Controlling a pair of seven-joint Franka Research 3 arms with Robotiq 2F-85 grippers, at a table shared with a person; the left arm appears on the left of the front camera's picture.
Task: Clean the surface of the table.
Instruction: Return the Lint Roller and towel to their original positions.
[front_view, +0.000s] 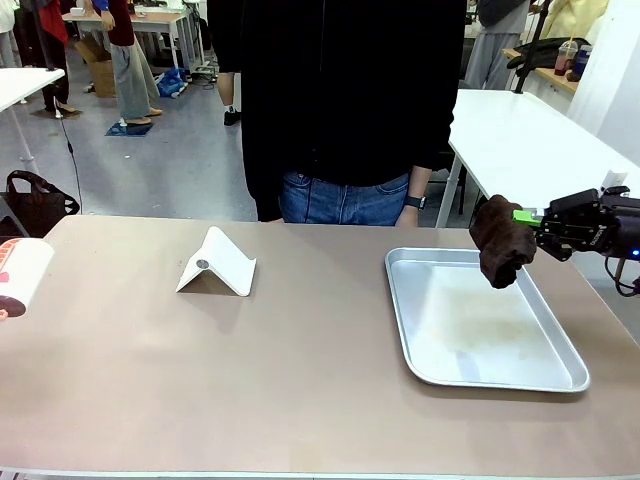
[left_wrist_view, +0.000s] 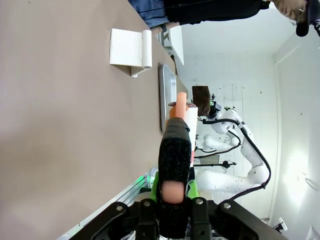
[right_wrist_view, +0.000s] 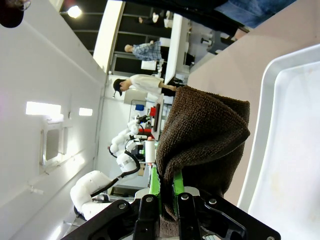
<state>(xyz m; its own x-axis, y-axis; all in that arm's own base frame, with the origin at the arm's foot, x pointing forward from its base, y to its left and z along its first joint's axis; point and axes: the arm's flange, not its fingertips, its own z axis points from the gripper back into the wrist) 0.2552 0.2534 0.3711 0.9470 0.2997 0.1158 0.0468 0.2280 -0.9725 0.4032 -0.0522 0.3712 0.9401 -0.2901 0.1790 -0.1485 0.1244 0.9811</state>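
The tan-brown table spans the foreground, carrying a white folded stand and a shallow metal tray with a faint brownish smear. The right gripper is clenched on a dark brown cloth above the tray's far corner. The left gripper grasps a white-and-red cylinder at the table's left edge. Behind are a person in black, white tables and grey floor.
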